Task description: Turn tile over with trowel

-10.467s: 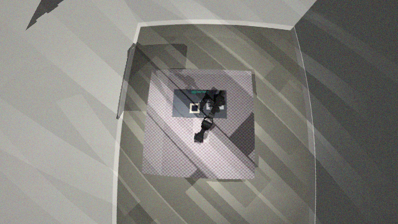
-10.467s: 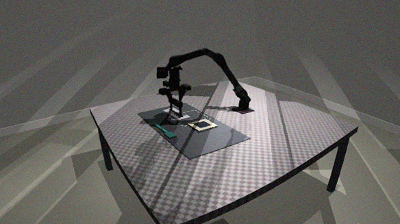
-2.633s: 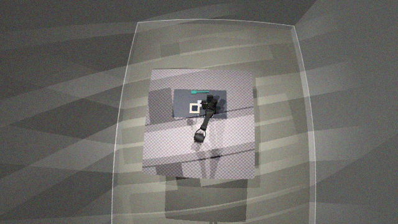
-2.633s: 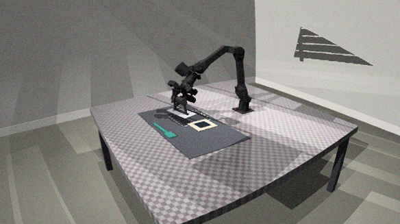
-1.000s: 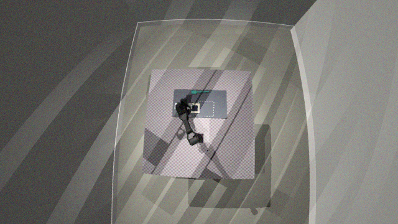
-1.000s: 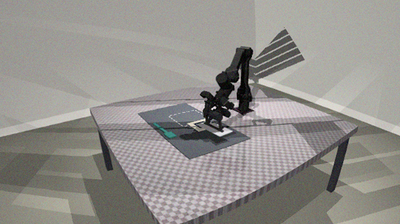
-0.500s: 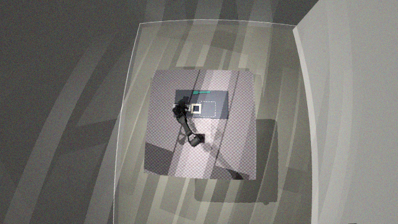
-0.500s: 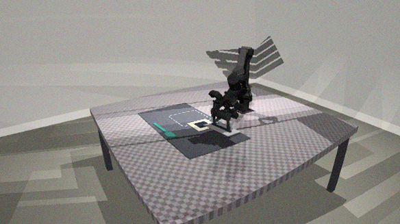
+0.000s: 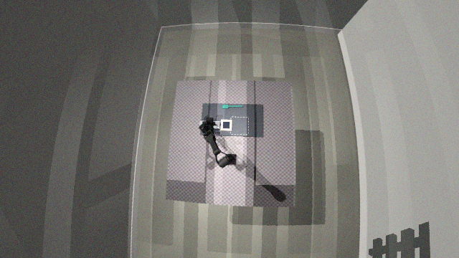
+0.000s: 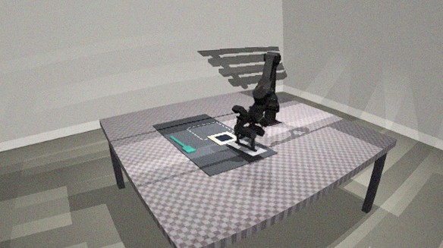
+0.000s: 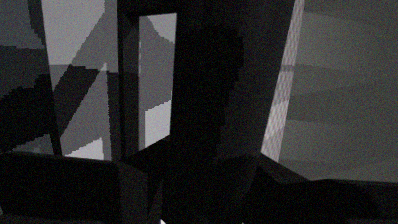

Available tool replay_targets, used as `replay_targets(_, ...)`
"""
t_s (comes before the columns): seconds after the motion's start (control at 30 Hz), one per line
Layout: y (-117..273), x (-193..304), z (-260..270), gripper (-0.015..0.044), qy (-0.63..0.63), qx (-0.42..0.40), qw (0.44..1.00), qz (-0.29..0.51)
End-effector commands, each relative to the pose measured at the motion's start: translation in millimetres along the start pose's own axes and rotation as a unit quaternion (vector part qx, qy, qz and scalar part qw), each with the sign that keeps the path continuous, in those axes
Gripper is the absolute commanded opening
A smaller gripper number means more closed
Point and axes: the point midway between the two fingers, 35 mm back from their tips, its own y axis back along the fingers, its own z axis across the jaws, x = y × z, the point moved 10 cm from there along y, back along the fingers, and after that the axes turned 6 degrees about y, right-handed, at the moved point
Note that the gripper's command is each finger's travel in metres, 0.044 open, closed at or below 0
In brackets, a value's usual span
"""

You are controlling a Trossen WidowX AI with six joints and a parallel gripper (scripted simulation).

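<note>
My gripper (image 9: 208, 127) (image 10: 246, 145) is shut on the pale grey trowel (image 9: 216, 123) (image 10: 259, 151) (image 11: 75, 30), low over the left end of the mat in the top view. The trowel's flat blade is partly hidden by the fingers, and one end reaches close to the tile; contact is unclear. The tile (image 9: 226, 120) (image 10: 213, 139) has a cream border around a dark square and looks flat, dark square facing up. It lies beside the left side of the dashed outline (image 9: 248, 123), at its edge. The wrist view is dark, showing mostly gripper parts.
A teal tool (image 9: 233, 106) (image 10: 185, 146) with a thin handle lies along the far edge of the dark mat (image 9: 257, 111) (image 10: 216, 167) in the top view. The checked table (image 9: 276, 150) (image 10: 304, 180) surrounds the mat. Striped shadows cross the scene.
</note>
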Motion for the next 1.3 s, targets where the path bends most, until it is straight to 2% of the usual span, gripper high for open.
replay_targets(0.0,-1.5,-1.6,-0.2,0.0000,-0.007,0.010,1.000,-0.002)
replay_targets(0.4,-9.8,-1.9,10.4,0.0000,-0.007,0.010,1.000,-0.002)
replay_targets(1.27,-7.8,39.6,11.3,0.0000,-0.006,0.010,1.000,-0.001)
